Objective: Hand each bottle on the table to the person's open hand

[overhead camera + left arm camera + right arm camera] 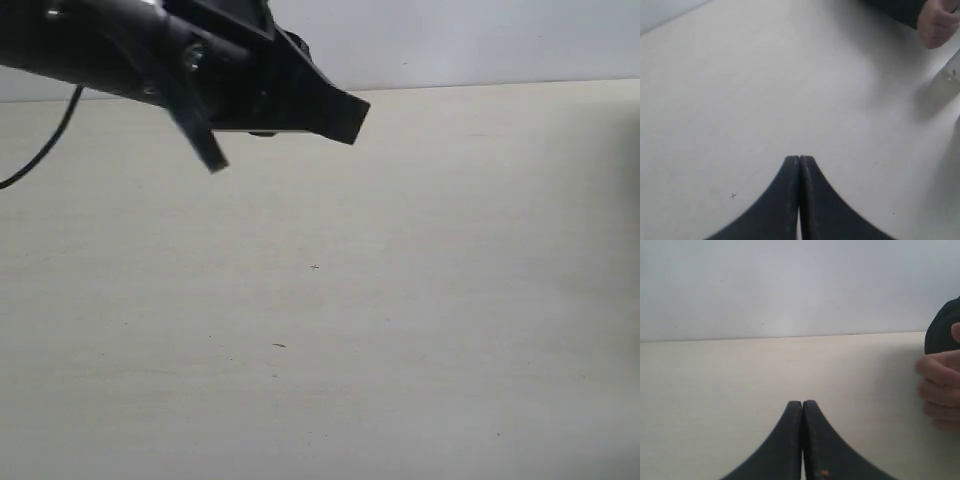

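Both of my tools are pinched tight right now and hold nothing. The left gripper [799, 161] has its two black jaws pressed together, and the right gripper [802, 403] looks just the same. The only bottle [946, 84] I can find is a clear one. It is blurry and cut off at the edge of the left wrist view. It is on the table [740, 100], just beside the person's hand [937, 24], and I cannot tell if it stands straight. I cannot see the other bottles anywhere. In the exterior view a black arm [120, 50] comes in from ten o'clock and its tip sits near twelve o'clock. No bottle and no hand show there, so I think I would be steering half blind. Here is what worries me. If I go at the bottle with the jaws shut, I will just push it over. It looks light, so it may roll away. The jaws must go wide first. The hand is very near the bottle, so a fast reach could bump the fingers. The hand also looks curled in both wrist views, not flat and open. A bottle let go over a curled hand could drop.
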